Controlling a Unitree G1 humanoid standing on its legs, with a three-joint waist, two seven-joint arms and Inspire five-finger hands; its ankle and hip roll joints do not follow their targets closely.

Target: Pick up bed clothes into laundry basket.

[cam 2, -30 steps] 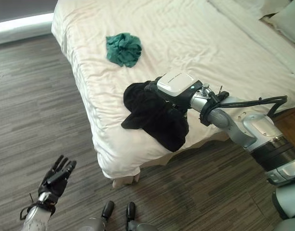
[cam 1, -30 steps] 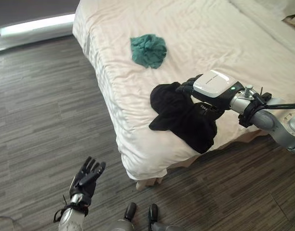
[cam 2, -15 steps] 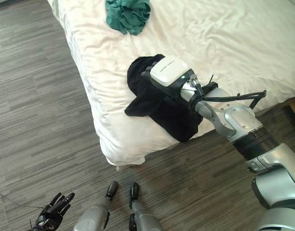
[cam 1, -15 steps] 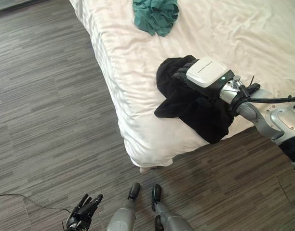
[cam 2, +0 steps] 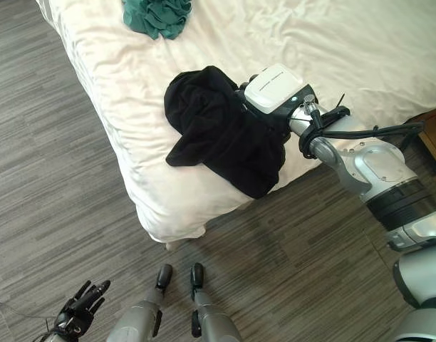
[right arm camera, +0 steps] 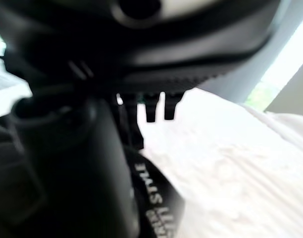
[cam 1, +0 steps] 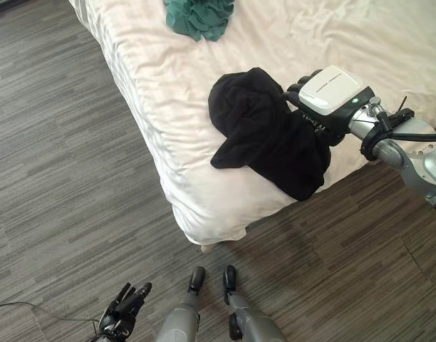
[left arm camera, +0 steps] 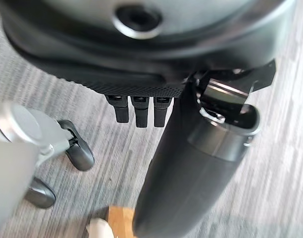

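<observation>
A black garment (cam 1: 264,135) lies crumpled on the white bed (cam 1: 154,92) near its corner, one end drooping over the edge. My right hand (cam 1: 330,91) rests at the garment's right side. Its fingers (right arm camera: 156,111) are nearly straight and touch the cloth, and black fabric shows beside the thumb in the right wrist view. A teal garment (cam 1: 200,14) sits bunched farther up the bed. My left hand (cam 1: 125,313) hangs low over the floor with its fingers (left arm camera: 136,111) straight and holding nothing.
Grey wood-look floor (cam 1: 61,178) runs along the bed's left side and foot. A brown wooden piece (cam 2: 435,135) stands at the bed's right edge.
The camera has shifted. My right hand has slid from on top of the black garment to its right side, uncovering more cloth. The garment stays where it was on the bed.
</observation>
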